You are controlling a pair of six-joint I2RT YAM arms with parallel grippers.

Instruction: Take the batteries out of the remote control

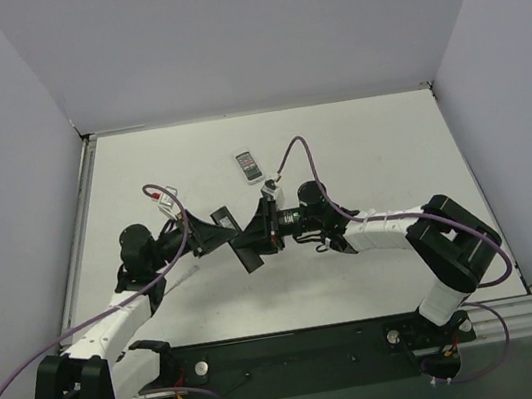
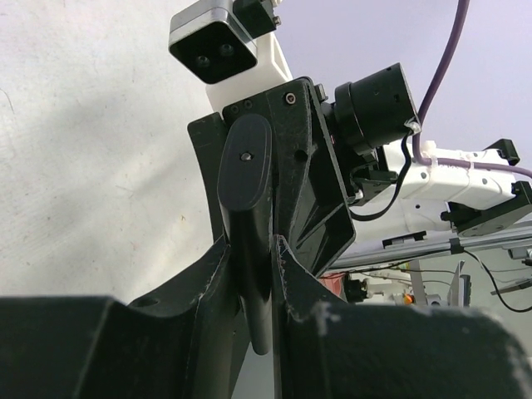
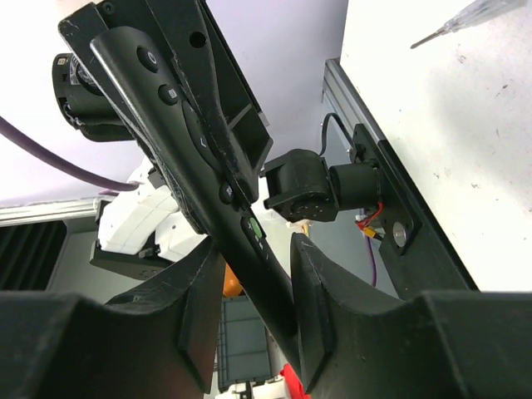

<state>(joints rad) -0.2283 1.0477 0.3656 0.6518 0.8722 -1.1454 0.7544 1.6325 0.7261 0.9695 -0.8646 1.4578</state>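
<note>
The long black remote control (image 1: 249,244) is held off the table between both arms in the middle. My left gripper (image 1: 228,232) is shut on it; in the left wrist view the remote (image 2: 245,174) stands up edge-on between the closed jaws of that gripper (image 2: 252,249). My right gripper (image 1: 260,231) holds the other side. In the right wrist view the remote's button face (image 3: 179,125) runs diagonally between the fingers of that gripper (image 3: 258,249), which press on it. No red batteries show in any view, and the battery recess is hidden.
A short white remote with dark buttons (image 1: 248,165) lies on the table beyond the grippers. A thin pointed tool (image 3: 465,21) lies on the table in the right wrist view. White walls stand on three sides, and a black base rail (image 1: 300,351) runs along the near edge.
</note>
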